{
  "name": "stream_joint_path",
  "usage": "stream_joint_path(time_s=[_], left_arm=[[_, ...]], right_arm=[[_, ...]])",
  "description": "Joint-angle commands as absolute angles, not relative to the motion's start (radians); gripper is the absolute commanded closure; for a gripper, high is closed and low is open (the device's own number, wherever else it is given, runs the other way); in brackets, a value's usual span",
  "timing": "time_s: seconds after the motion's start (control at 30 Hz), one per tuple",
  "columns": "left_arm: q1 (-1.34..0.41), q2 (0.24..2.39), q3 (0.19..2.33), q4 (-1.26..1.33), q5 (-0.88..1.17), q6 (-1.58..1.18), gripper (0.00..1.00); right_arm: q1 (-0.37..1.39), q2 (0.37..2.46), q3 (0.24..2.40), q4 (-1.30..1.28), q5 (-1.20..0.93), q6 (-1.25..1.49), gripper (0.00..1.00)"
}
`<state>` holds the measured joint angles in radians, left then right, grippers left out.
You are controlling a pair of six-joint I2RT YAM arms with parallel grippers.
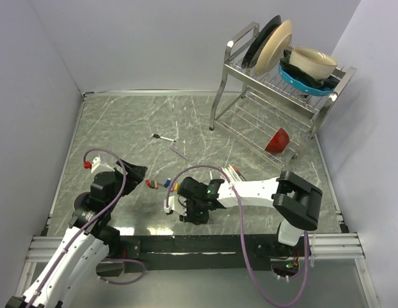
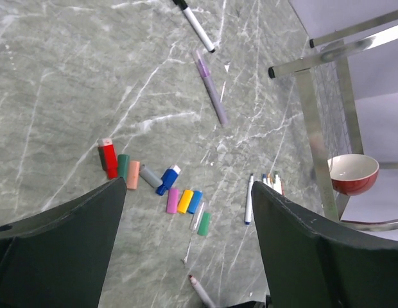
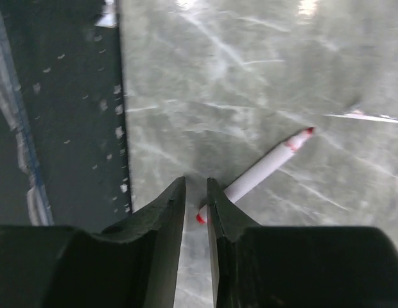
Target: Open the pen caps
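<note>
Several loose pen caps (image 2: 185, 201), red, green, salmon, grey, blue, pink and yellow, lie in a row on the marble table; they also show in the top view (image 1: 167, 183). My left gripper (image 2: 189, 186) hangs wide open and empty above them (image 1: 131, 172). An uncapped white pen with a red tip (image 3: 266, 168) lies on the table by the near edge. My right gripper (image 3: 196, 183) hovers over its rear end, jaws a narrow gap apart, and the right finger hides part of the barrel. The same pen shows in the left wrist view (image 2: 202, 290).
A bundle of white pens (image 1: 232, 173) lies right of the caps, and one blue-tipped pen (image 2: 248, 199) lies apart. A black-capped pen (image 1: 164, 137) and a purple pen (image 1: 180, 152) lie farther back. A dish rack (image 1: 276, 96) with a red bowl (image 1: 278, 140) stands back right.
</note>
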<state>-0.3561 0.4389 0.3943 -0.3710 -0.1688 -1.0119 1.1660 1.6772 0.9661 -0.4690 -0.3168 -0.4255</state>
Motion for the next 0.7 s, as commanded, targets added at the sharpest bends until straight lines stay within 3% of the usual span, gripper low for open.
stream_joint_path(time_s=[0.0,0.23,0.47,0.57,0.67], left_arm=[[-0.353,0.426,0.430,-0.400,-0.189,-1.008,0.15],[-0.353,0.428,0.422,-0.394,-0.164,-1.009,0.14],[-0.353,0.431,0.399,-0.348,-0.118,-0.997,0.09],[-0.354,0.457,0.387,-0.319,-0.098,-0.996,0.09],[-0.353,0.471,0.376,-0.298,-0.081,-0.999,0.07]], right_arm=[[1.170,1.715,0.997,-0.449,-0.221,-0.385,0.73],[1.132,1.688,1.031,-0.503,-0.254,-0.400,0.73],[0.990,1.580,1.100,-0.716,-0.544,-0.574,0.78],[0.936,1.539,1.088,-0.701,-0.552,-0.565,0.76],[0.925,1.537,1.071,-0.671,-0.520,-0.535,0.67]])
